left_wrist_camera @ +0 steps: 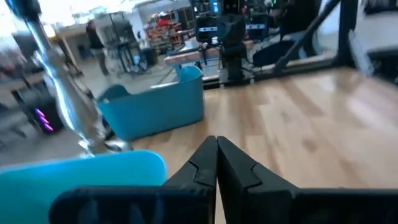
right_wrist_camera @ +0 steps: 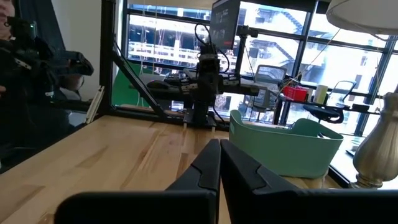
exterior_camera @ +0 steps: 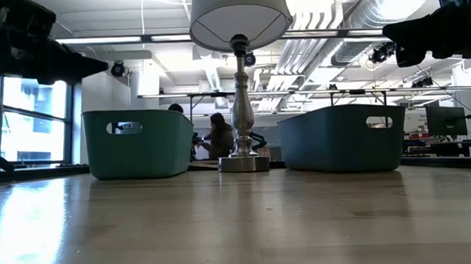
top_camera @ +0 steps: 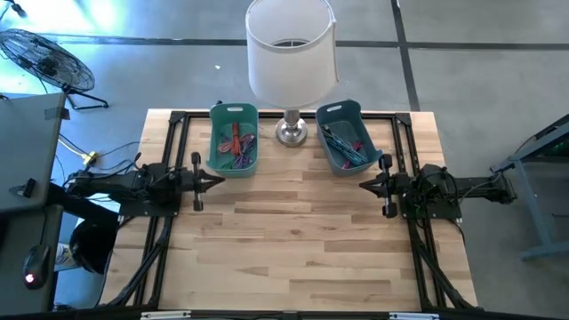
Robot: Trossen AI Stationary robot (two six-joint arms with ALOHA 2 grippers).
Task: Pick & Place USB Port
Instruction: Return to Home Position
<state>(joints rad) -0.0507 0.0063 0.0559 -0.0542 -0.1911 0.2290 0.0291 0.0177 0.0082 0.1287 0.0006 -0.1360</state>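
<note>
A green bin (top_camera: 234,138) at the far left holds several coloured cables, red and purple among them (top_camera: 236,142). A blue bin (top_camera: 345,135) at the far right holds dark and blue cables (top_camera: 342,142). No single USB part can be told apart. My left gripper (top_camera: 220,180) is shut and empty, hovering just near of the green bin. My right gripper (top_camera: 363,184) is shut and empty, just near of the blue bin. Both bins stand on their bases on the table (exterior_camera: 239,219).
A lamp with a white shade (top_camera: 291,49) and metal base (top_camera: 291,132) stands between the bins at the far edge. Black frame rails (top_camera: 169,160) run along the table's left and right sides. The wooden table (top_camera: 293,249) spreads out nearer. People show in the room behind (exterior_camera: 218,133).
</note>
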